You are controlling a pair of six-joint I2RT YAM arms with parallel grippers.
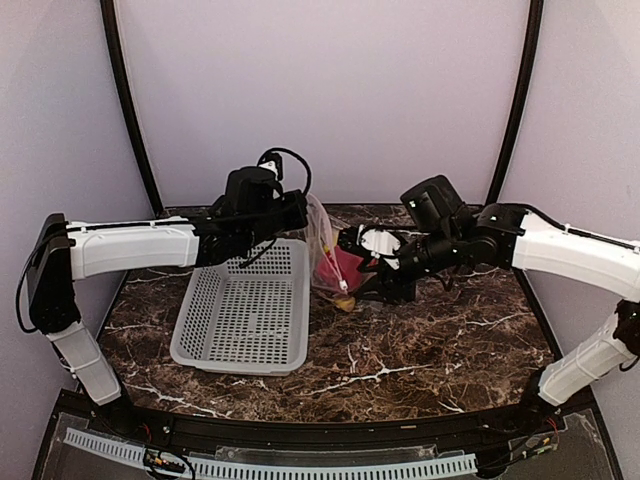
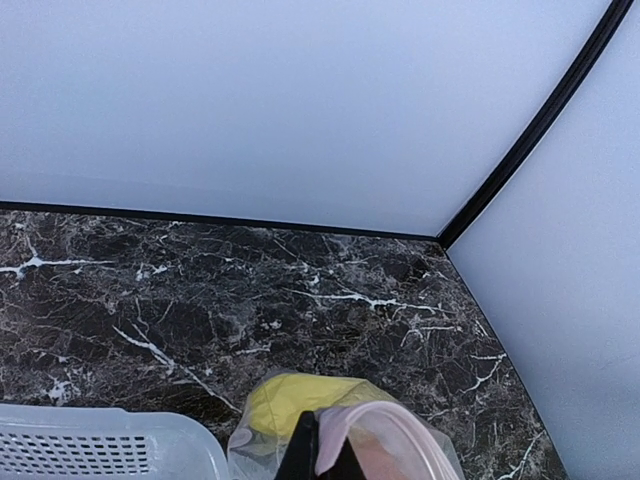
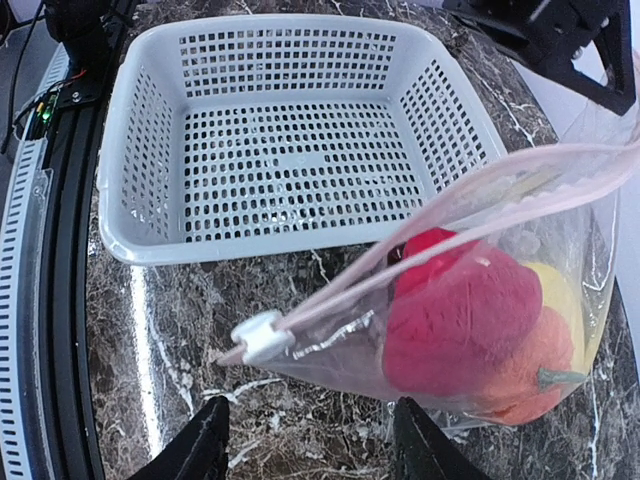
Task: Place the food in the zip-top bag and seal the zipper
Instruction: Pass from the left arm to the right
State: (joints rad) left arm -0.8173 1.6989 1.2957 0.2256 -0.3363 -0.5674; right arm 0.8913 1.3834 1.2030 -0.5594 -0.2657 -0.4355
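Observation:
The clear zip-top bag (image 1: 325, 250) hangs upright just right of the basket, with the food inside it. Through the plastic I see a red pepper (image 3: 455, 315), an orange fruit (image 3: 535, 375) and a yellow piece (image 2: 285, 400). My left gripper (image 1: 300, 213) is shut on the bag's top edge, its fingertips (image 2: 305, 450) pinching the pink zipper (image 3: 470, 215). The strip's low end carries a white slider (image 3: 262, 337). My right gripper (image 3: 312, 445) stands open just short of that slider and touches nothing; in the top view it (image 1: 358, 265) is at the bag's right side.
A white perforated basket (image 1: 235, 362) stands on the marble table left of the bag, with nothing in it; its right wall (image 3: 280, 240) lies just left of the slider. The back wall and a black corner post (image 2: 540, 130) stand beyond the bag.

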